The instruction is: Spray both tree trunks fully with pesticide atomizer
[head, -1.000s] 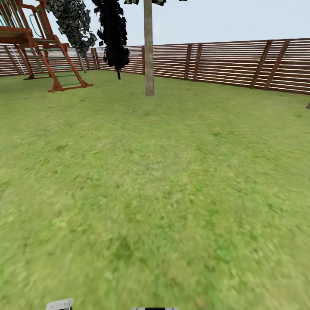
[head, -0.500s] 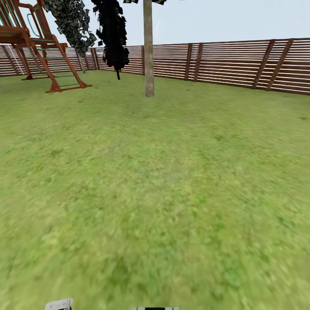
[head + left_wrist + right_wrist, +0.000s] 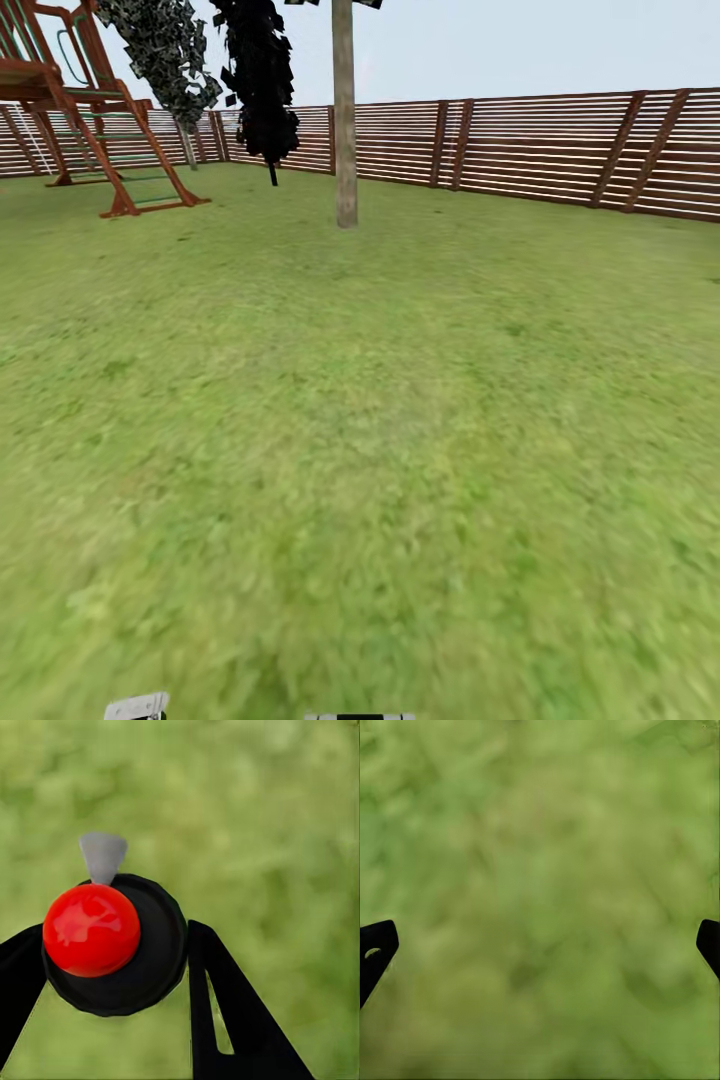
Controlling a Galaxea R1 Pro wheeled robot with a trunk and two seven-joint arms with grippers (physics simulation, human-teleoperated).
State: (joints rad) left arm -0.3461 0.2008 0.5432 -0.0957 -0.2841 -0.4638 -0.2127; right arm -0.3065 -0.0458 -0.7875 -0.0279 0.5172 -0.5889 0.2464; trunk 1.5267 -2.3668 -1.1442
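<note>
The pesticide atomizer (image 3: 112, 945) sits between the two dark fingers of the left gripper (image 3: 112, 967), which press against its round black body from either side; the red top faces the wrist camera and a small grey nozzle tip pokes out past the rim. Held that way, off the grass and with the nozzle leading, it looks ready to be aimed once a trunk is within range, so the pick-up part of the job reads as done. Blurred lawn (image 3: 285, 810) lies behind it.

The right gripper (image 3: 540, 945) is spread wide over the same green, its two finger tips at opposite edges of its wrist view with nothing between them. It carries nothing, probably kept free because one arm is enough for spraying.

From the head camera, one tree trunk (image 3: 345, 130) stands straight ahead across the grass, pale and branchless, well apart from the robot. It is centred in the view, which suggests the base is lined up to drive toward it. No spray covering is visible on its bark. Left of it hang a dark shrub (image 3: 262, 80) and a greyer one (image 3: 165, 50), then a red-brown play frame (image 3: 90, 120). The slatted fence (image 3: 540, 145) closes the garden behind all of them
</note>
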